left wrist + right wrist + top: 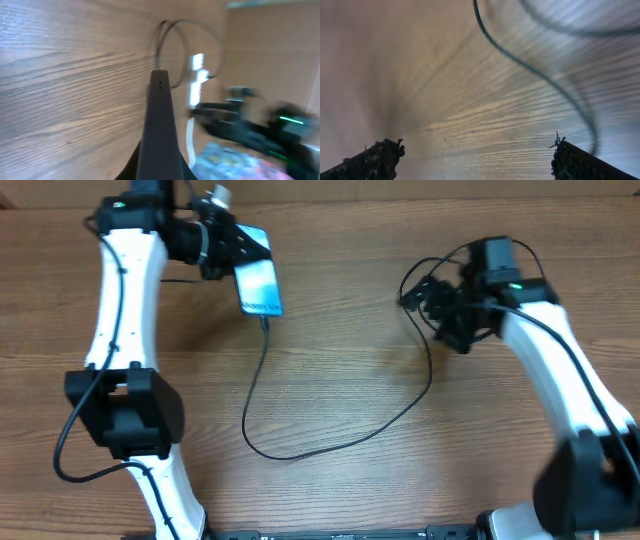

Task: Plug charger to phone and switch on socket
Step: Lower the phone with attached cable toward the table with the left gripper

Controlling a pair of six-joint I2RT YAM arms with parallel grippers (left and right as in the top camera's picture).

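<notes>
**Work surface.** A wood-grain table (340,500) lies under all items.

**Charger, near section.** The charger (290,455) is a thin black cable lying partly on the table. Its nearest bend sits between the two arms. From there one branch runs away to the left and the other sweeps right and away.

**Charger, left branch.** This branch ends in a small connector tip that touches the near short edge of the phone (260,288). The views do not show whether the tip is fully seated.

**Phone.**
- It is a slim rectangle with a light blue screen facing up and dark edges.
- A pale band of illegible marks lies near the cable end.
- It is held above the far left of the table, turned at a slant.
- Its far end is inside the left gripper (235,255), which is clamped on it.
- In the left wrist view it appears edge-on, as a dark narrow bar up mid-frame.

**Charger, right branch.** The cable forms loose loops at the far right, around the right gripper (432,305). The plug end cannot be made out there.

**Right gripper.** The jaws stand wide apart. In the right wrist view the fingertips (380,155) occupy opposite lower corners with nothing between them. The blurred cable crosses the table beyond them.

**Farthest.** In the left wrist view a blurred white shape (197,80) lies beside the cable loops. It cannot be identified.
</notes>
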